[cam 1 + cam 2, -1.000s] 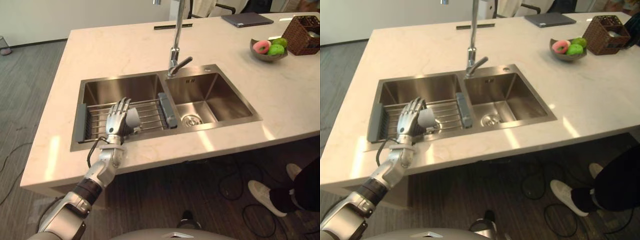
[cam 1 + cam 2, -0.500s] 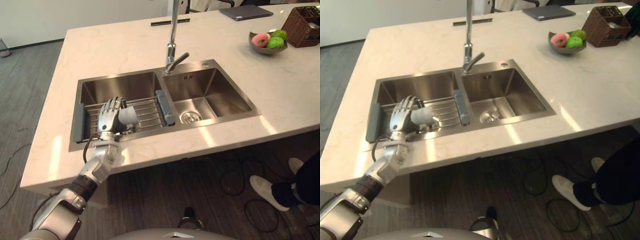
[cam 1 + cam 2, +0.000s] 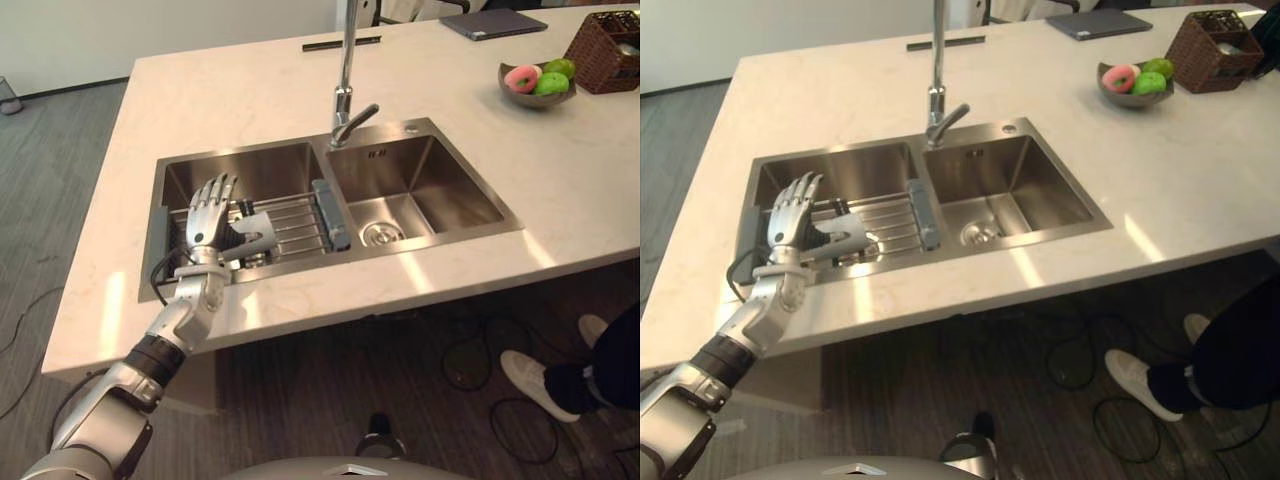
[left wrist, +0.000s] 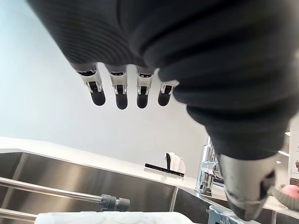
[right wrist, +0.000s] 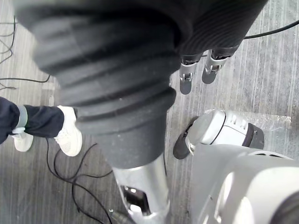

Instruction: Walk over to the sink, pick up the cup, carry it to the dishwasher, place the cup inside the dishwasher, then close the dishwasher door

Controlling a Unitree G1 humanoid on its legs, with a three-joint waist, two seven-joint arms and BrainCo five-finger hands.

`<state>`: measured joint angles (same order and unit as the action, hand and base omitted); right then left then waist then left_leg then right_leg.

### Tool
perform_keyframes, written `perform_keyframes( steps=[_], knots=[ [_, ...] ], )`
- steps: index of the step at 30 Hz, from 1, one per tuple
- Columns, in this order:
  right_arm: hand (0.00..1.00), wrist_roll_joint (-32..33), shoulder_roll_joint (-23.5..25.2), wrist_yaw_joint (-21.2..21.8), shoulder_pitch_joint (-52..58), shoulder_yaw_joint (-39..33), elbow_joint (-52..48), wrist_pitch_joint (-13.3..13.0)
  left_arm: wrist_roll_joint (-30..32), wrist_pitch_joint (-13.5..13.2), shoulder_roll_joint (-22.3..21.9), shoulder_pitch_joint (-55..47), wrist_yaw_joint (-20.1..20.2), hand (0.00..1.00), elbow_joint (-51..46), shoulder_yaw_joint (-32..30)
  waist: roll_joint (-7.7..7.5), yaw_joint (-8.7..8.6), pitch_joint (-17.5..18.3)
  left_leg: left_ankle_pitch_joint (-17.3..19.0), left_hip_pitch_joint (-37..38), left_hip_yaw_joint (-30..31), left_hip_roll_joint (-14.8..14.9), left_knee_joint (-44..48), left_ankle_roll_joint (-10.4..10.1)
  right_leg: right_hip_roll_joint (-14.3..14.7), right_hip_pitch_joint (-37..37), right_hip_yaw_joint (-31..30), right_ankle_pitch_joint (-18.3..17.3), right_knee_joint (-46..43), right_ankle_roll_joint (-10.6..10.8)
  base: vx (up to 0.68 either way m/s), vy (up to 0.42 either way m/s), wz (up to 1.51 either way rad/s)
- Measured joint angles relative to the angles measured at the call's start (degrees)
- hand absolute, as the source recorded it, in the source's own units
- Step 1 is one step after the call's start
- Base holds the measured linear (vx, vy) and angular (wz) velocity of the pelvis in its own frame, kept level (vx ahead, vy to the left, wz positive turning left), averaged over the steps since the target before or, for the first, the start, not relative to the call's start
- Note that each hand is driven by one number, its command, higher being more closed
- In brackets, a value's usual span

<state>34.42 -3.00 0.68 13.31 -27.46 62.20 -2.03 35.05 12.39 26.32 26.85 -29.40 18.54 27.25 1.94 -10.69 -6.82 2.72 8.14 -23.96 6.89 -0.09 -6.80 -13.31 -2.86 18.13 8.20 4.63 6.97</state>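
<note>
A pale stone counter (image 3: pixel 230 90) with a double sink (image 3: pixel 400 160) is being faced. The cup (image 4: pixel 112 217) is lying on the wire rack (image 3: pixel 295 222) in the sink's left basin, gripped by nothing. Just beside it the left hand (image 3: pixel 203 235) is being held with fingers straight and thumb spread. It has been drawn aside since half a second ago, so the grasp is probably being reset. The right hand (image 5: pixel 186 80) is hanging slack, away from the sink.

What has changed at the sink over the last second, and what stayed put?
The left hand has shifted toward the robot's left over the rack and spread its fingers wider, thumb out; it grips nothing. The cup still lies on the rack by the hand, not lifted. Sink, faucet and fruit bowl are unchanged.
</note>
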Motion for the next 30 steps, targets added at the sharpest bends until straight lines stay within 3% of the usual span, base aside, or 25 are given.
perform_keyframes(
  steps=[12, 18, 30],
  knots=[
    [0.0, 0.2, -0.5, -0.7, 0.0, 0.2, -0.3, 0.4, 0.1, 1.6, 0.1, 0.5, 9.2, 0.0, 0.0, 2.4, 0.59, -0.14, -0.9, 1.0, 0.0, -0.2, 0.1, 1.1, 0.0, 0.0, 0.1, -1.0, 0.1, 0.0, -0.1, -0.02, -0.016, -0.04],
    [0.0, 1.3, -1.1, -0.8, 0.0, 0.2, -0.4, 0.6, 0.1, 5.1, 0.7, 0.5, 16.2, 0.0, 0.1, 4.6, 0.69, -0.34, -1.2, 1.4, 0.0, -1.1, 0.1, 1.1, 0.0, 0.2, 1.0, -2.0, 0.2, 0.0, -0.1, -0.01, -0.023, -0.09],
    [0.0, 2.4, -1.2, -1.0, 0.0, 0.3, -0.5, -0.3, 0.1, 8.0, 0.7, 0.7, 20.7, 0.0, 0.2, 4.5, 0.81, -0.18, -1.5, 1.9, 0.0, -1.1, 0.2, 1.9, 0.0, 0.2, 0.7, -2.1, 0.1, 0.0, -0.3, -0.02, -0.016, 0.0]
  ],
)
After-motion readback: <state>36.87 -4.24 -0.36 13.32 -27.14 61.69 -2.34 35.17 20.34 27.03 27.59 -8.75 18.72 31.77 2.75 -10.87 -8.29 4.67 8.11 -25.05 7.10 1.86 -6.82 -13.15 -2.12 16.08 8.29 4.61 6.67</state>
